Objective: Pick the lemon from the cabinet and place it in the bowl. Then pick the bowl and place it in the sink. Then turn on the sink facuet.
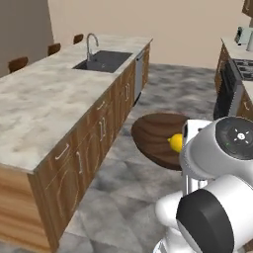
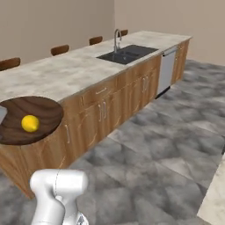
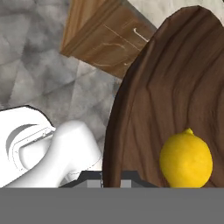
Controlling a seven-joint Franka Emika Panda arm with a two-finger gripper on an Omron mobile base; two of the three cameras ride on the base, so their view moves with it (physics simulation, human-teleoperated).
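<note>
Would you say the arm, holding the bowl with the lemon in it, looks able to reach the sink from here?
Probably not yet. The bowl with the lemon hangs beside the island's near end, while the sink lies far along the counter; the base likely must drive closer.

White arm with dark joints rises from lower right of left base view, lower left of right base view. Upper links folded close over base, big round dark joint caps facing camera in left base view. Gripper (image 3: 111,177) closed on near rim of bowl (image 3: 175,87), one finger each side of rim; bowl held off floor, beside surface, roughly level. Fingertips mostly hidden at bottom of hand view.
</note>
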